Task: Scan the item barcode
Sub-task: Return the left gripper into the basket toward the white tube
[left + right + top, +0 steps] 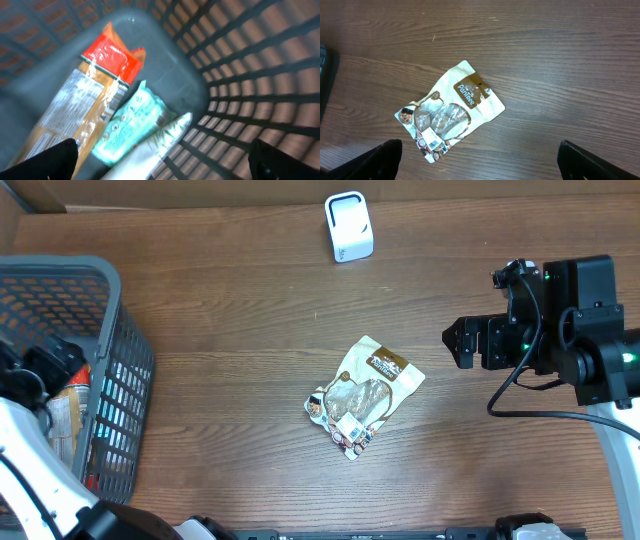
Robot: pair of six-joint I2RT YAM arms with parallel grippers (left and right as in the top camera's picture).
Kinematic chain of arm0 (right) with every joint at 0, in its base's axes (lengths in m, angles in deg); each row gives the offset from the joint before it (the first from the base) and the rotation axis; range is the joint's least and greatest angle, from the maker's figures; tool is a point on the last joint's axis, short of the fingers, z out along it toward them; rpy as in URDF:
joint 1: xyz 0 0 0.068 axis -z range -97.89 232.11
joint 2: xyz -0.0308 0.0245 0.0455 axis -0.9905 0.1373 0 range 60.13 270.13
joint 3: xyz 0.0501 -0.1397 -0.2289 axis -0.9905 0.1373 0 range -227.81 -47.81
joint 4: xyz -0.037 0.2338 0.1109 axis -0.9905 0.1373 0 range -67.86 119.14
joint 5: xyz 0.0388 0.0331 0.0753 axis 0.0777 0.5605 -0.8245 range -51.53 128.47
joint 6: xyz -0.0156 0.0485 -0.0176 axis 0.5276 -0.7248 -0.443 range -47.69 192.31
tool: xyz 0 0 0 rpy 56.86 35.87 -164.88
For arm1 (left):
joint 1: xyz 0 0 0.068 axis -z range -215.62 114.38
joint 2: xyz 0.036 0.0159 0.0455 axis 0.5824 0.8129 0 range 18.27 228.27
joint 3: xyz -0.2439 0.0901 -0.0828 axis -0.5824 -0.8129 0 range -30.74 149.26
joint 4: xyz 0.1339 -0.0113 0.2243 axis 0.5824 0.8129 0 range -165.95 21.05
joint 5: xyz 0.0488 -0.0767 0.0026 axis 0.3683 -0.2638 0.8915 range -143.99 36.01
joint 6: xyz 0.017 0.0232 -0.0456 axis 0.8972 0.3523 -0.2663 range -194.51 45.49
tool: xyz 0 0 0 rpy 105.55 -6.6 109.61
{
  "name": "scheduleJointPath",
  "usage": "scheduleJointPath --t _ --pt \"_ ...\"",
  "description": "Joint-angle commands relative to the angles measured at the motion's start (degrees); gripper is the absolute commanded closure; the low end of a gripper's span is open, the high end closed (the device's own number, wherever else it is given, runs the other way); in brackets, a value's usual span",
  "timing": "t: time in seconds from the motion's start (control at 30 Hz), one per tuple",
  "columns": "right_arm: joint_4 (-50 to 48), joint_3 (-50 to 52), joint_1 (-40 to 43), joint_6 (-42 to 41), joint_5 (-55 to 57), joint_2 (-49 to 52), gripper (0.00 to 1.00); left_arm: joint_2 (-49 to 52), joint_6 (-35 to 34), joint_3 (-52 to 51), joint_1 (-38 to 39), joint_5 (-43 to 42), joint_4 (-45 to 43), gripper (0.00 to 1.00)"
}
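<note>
Overhead: cream-and-brown flat plastic snack pouch (365, 395) lies mid-table, long axis diagonal, ahead of my right gripper (455, 343) (the nearer arm by far). Left gripper (160, 165) hangs over the grey mesh plastic basket (120, 310). Both sets of jaws wide open, holding nothing.

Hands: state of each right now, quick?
Left hand: open, empty, over the basket.
Right hand: open, empty, apart from the snack pouch.
</note>
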Motion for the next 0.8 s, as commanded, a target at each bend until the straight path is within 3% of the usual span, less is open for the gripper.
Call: scheduleJointPath --t 0.0,0.17,0.6,0.77 --pt "-0.3 -0.7 -0.4 0.3 0.4 -0.3 0.0 0.3 5.2 -7.0 0.3 -1.9 -4.9 0.0" --pt "-0.3 -0.7 -0.4 0.3 0.4 -0.2 0.0 3.3 7.6 -13.8 0.3 -3.2 -10.9 0.0" --pt "-0.3 -0.7 -0.4 0.3 0.3 2.8 0.0 13.3 10.6 -15.2 0.9 -3.3 -10.2 0.0" --pt "-0.3 -0.7 -0.4 0.1 0.3 4.5 0.0 16.3 10.6 -15.2 1.8 -3.2 -9.9 0.09"
